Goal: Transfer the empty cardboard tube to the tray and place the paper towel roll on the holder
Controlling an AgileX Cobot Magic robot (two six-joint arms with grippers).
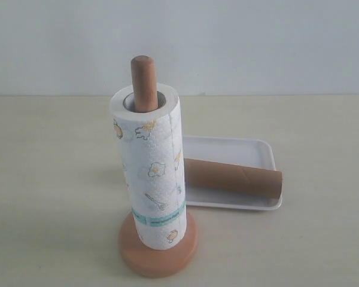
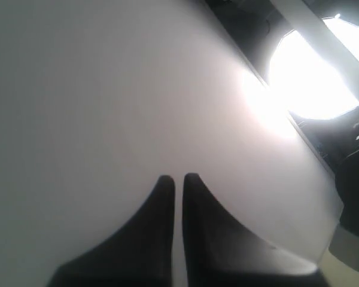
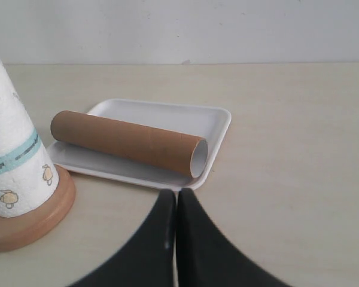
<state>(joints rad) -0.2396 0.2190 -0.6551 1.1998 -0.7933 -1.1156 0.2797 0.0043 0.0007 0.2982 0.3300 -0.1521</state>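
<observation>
Teal band (image 1: 161, 216) on the paper towel roll (image 1: 148, 161) bears unreadable print.

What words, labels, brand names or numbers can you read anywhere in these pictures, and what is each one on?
No text here can be read.
paper towel roll: small cartoon pictures only; any print on its teal band is too blurred to read.
cardboard tube: plain brown, no markings visible.
tray: plain white, no markings visible.
holder: bare wood, no markings visible.

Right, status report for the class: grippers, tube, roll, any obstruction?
Left gripper, right gripper shut, empty. Cardboard tube lying in tray. Paper towel roll upright on holder. No obstruction seen.
</observation>
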